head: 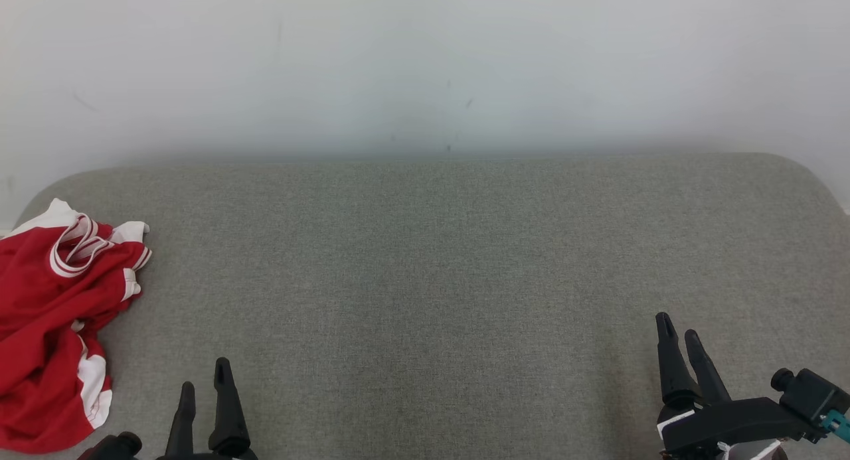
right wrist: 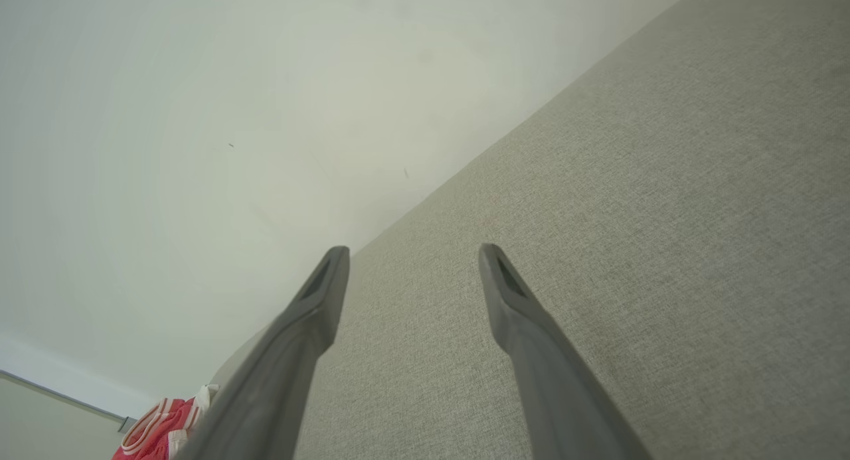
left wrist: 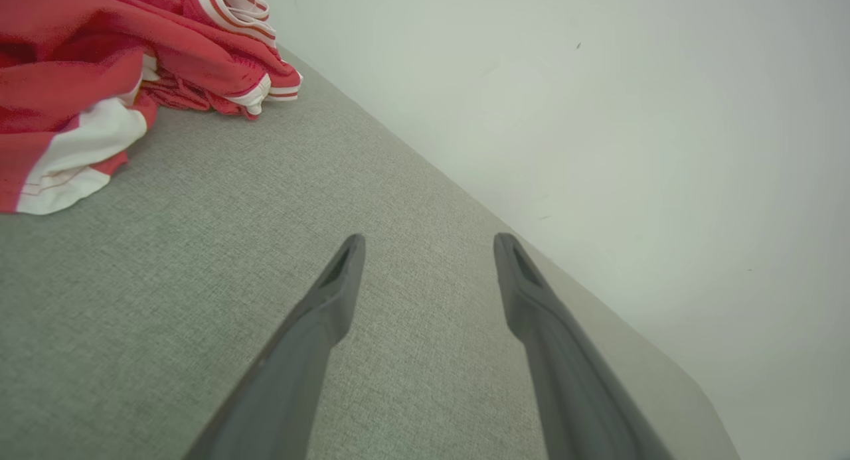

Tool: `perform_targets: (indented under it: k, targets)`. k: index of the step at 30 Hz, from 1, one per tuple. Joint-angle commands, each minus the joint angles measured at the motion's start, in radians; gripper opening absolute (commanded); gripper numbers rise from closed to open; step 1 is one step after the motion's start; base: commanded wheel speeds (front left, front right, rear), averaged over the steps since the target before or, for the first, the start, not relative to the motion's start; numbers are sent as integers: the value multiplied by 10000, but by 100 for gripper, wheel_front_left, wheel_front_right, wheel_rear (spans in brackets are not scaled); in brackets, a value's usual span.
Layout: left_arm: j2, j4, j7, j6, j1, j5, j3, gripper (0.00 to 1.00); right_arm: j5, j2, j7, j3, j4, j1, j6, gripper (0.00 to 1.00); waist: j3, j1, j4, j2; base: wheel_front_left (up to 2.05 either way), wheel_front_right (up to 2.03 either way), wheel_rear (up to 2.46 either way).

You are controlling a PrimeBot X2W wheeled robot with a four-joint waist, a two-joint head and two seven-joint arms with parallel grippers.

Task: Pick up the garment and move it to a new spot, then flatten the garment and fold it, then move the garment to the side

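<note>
1. Now the garment (head: pixel 50 314), a red-and-white jersey, lies crumpled at the left end of the bench (head: pixel 425 281), reaching from the back corner towards the front edge.
2. The left gripper (head: pixel 205 374) is by the front edge, near the heap (not touching it), its fingers spread with nothing between them.
3. The right gripper (head: pixel 677 324) is near the front right corner, well apart from the garment, fingers likewise spread and empty.
4. A pale wall (head: pixel 425 62) runs behind the back edge.
</note>
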State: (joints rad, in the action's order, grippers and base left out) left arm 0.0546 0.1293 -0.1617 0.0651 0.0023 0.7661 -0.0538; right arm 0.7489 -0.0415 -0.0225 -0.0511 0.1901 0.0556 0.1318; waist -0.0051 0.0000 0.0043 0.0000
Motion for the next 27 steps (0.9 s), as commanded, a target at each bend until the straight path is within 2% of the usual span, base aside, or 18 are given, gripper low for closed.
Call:
perform_targets:
  k: [1,10,27]
  targets:
    - [62,-153,-61,28,62,-186,14,100,-120,-83,-56,34,-153,-8,-8,100,1,0,0,0,0,0,0]
    - [196,-128,-214,303,88,-1399,-55,100,-1371,-89,-448,240,-57,-76,-10,100,-42,0,42,0,0,0,0]
    - [322,-4,-449,718,240,-3030,-51,100,-3167,-98,-1087,541,334,-14,-13,100,-117,0,12,0,0,0,0]
